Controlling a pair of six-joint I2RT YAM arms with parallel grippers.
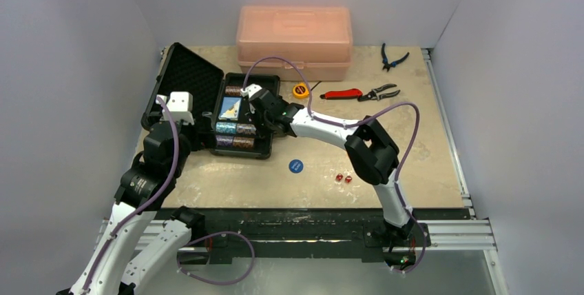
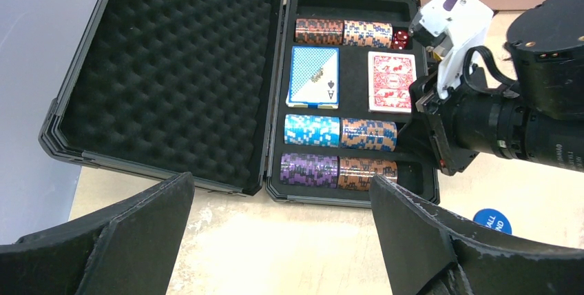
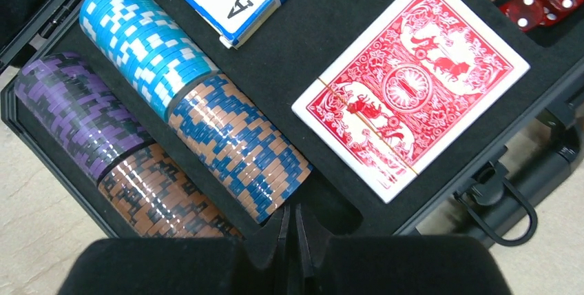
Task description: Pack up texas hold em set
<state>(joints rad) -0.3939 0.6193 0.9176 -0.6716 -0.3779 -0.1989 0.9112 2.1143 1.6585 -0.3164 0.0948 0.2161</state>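
Observation:
The black briefcase (image 1: 189,81) lies open at the table's left, its foam lid (image 2: 172,67) laid back. Its tray (image 2: 351,198) holds chip stacks (image 2: 341,133) (image 3: 237,147), a blue deck (image 2: 315,76), a red deck (image 3: 410,85) and red dice (image 3: 544,2). My right gripper (image 3: 295,222) is shut and holds nothing. It hangs over an empty slot at the tray's right side, beside the orange-and-blue chips. My left gripper (image 2: 281,181) stands wide open above bare table just in front of the case. A blue disc (image 1: 295,165), two red dice (image 1: 343,178) and a yellow disc (image 1: 299,91) lie on the table.
A translucent pink box (image 1: 295,40) stands at the back behind the case. Red-handled pliers (image 1: 358,93) and blue-handled cutters (image 1: 391,57) lie at the back right. White walls close in on the left, right and rear.

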